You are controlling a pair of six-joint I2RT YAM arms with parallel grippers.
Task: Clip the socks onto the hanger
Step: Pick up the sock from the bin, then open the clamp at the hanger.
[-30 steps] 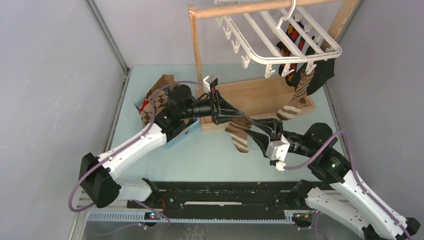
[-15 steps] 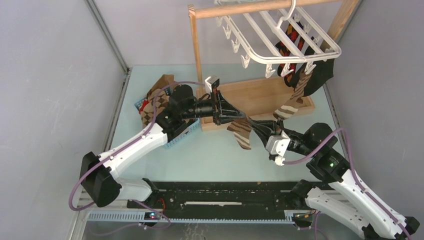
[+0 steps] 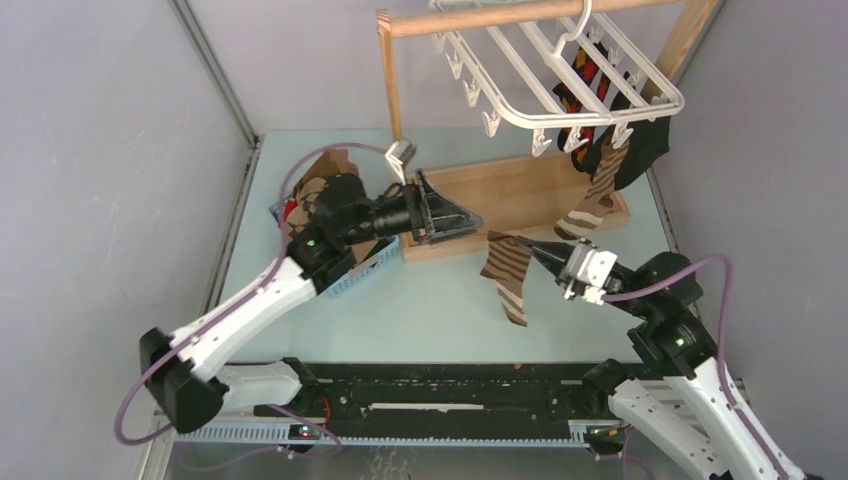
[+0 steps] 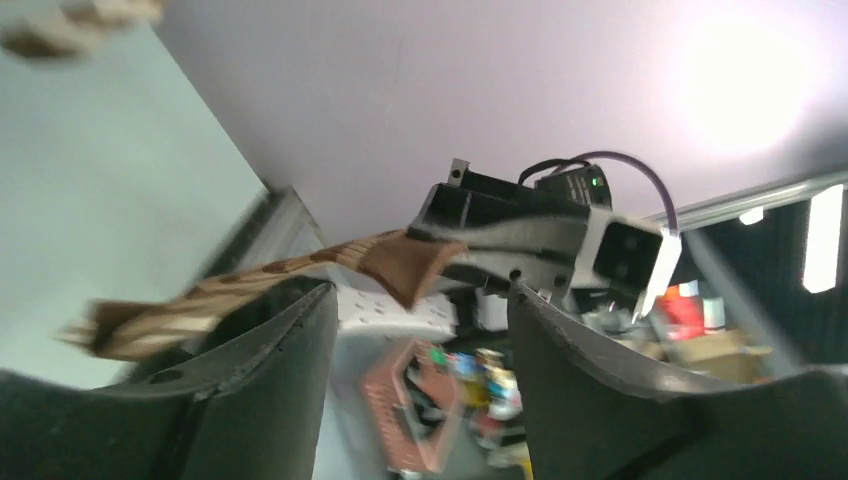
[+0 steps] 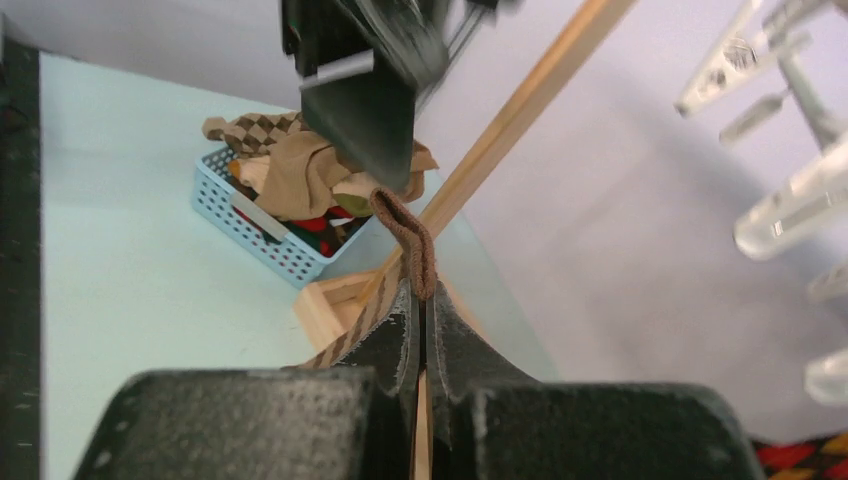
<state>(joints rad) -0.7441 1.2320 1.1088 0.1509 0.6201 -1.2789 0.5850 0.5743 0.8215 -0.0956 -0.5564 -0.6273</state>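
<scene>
Top external: a striped brown sock [image 3: 505, 275] is held by its upper edge in the R jaws, which are pressed fully closed on the fabric. The rest of the sock is hung down & left of them, over the bench [image 3: 420, 310]. The L jaws are spread wide w/ nothing btwn them, their tips just left of the sock's top & apart from it. The hanger [image 3: 600, 113] is hung from the wooden rail [image 3: 480, 18], well above & beyond both sets of jaws. Clipped socks [image 3: 640, 150] are dangled from its right end. A blue basket [image 3: 360, 272] w/ spare socks [image 3: 320, 195] is set behind the L jaws.

Right wrist: the sock edge is pinched into a small loop btwn the closed jaws, w/ one finger [image 5: 365, 120] of the L jaws just above it.

Left wrist: the sock is seen past the wide jaws, gripped at its far end by the R jaws; view is blurred
</scene>
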